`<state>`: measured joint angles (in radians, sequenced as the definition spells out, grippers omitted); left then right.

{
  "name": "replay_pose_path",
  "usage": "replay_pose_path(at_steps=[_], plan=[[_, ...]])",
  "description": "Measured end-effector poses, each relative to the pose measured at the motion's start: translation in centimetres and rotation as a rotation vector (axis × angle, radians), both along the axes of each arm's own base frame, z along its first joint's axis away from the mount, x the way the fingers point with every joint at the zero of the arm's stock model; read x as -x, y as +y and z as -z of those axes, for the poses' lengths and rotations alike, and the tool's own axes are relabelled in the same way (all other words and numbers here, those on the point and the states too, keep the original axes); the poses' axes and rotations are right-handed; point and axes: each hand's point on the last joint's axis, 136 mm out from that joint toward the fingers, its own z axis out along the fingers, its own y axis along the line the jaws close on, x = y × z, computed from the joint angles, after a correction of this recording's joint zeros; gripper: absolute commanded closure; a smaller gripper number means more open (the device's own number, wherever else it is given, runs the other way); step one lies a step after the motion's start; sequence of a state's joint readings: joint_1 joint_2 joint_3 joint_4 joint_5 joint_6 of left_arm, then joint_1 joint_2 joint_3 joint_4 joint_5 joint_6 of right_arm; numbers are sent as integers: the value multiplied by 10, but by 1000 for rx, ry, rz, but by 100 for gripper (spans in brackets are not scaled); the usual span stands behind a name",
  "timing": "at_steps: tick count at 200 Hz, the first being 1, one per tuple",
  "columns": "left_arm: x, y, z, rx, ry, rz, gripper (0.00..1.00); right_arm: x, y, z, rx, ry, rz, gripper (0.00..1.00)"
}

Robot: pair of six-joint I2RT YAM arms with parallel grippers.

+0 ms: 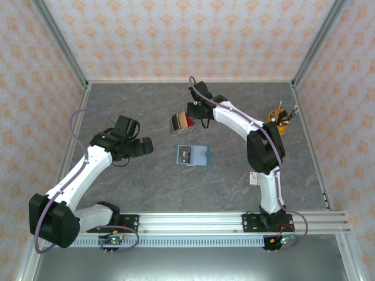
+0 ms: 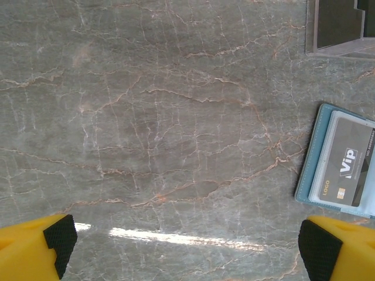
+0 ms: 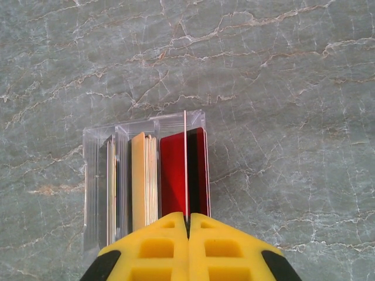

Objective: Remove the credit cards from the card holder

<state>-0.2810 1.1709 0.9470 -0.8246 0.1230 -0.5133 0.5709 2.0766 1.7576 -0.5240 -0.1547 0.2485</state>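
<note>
bench [image 1: 146, 105]: grey marbled top, carrying all items.

clear tray [image 3: 102, 137]: a compartmented sorter at mid-bench, just beyond the card holder. it holds dark cards [image 3: 111, 187], tan cards [image 3: 143, 175] and red cards [image 3: 173, 175], all standing on edge, each colour in its own slot.

card holder [image 1: 202, 156]: the blue sleeve lies flat and open on the bench, between the two arms. in the left wrist view a grey card [image 2: 345, 167] marked "vip" lies in its pocket, so the holder is not yet empty.

right tool [image 3: 188, 228]: clenched on a thin card [image 3: 186, 152], seen edge-on, so its colour cannot be told. it stands upright in the red compartment.

left tool [image 2: 187, 240]: released, jaws wide, empty, hovering over bare bench with the holder just off its right finger.

step in hand, by judgement: depositing an extracted card in the tray. next move: the right tool lets go and lifts straight up, so the stack is not dragged. then a tool must slide the grey card out, likely with the holder pinned.
</note>
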Motion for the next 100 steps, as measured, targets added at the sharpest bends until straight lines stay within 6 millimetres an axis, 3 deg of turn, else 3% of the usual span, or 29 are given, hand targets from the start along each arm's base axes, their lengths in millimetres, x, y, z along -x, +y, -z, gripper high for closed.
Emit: replay_pose_path(at_steps=[21, 55, 100], plan=[[0, 0, -1, 1, -4, 0, 0, -3, 1, 1, 0, -3, 1, 94], [1, 0, 0, 0, -1, 0, 0, -4, 2, 7, 12, 7, -6, 74], [4, -9, 2, 51, 16, 20, 0, 4, -1, 5, 11, 17, -9, 59]])
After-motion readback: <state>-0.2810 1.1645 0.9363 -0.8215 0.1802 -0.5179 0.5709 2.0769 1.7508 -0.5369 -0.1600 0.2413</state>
